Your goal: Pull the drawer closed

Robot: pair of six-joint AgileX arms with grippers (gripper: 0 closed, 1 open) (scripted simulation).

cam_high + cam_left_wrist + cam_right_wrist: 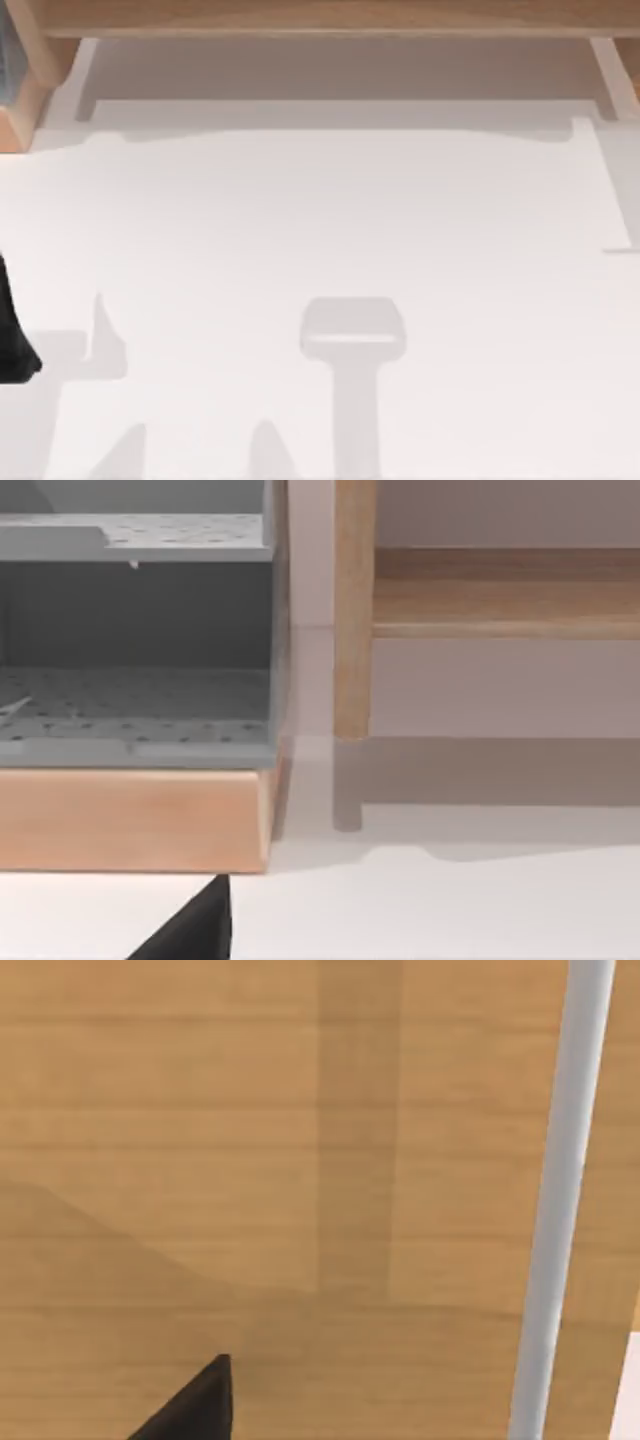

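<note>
Top view: a wide light-wood shelf on legs stands along the white desk's [320, 250] far edge. A dark left arm [12, 340] sits at the left edge; whether its gripper is spread cannot be told.

light-wood shelf board, beige-grey shadow; white table [320, 220]; grey speckled shelves [135, 630]

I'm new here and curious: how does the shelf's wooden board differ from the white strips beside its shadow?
The board is light wood; the strips are white. The board is one long piece across the top view; the strips are two thin patches of table running away from it. Both border the same beige-grey shadow.
</note>
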